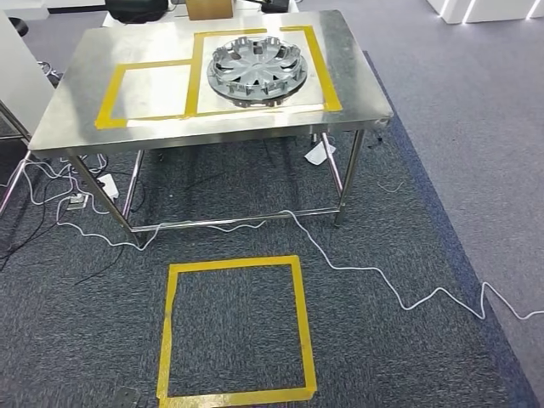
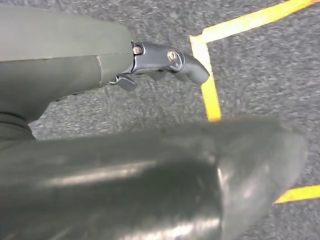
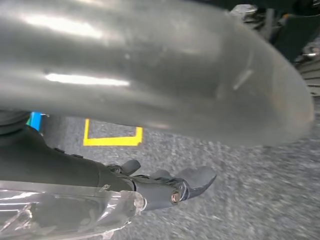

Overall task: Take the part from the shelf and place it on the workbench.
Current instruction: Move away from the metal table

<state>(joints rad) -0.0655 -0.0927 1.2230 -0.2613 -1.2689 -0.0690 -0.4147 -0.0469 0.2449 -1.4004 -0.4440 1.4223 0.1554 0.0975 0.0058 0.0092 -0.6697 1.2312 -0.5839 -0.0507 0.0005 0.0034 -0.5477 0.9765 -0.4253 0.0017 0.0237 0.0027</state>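
Your left hand and right hand hang over the carpet, fingers apart and holding nothing, while the wheel cover already lies on the workbench, so placement looks complete.

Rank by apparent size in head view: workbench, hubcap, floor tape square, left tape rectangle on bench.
1. Workbench
2. Floor tape square, though nearer the camera, so flattered
3-4. Hubcap and left tape rectangle: look alike, not ranked
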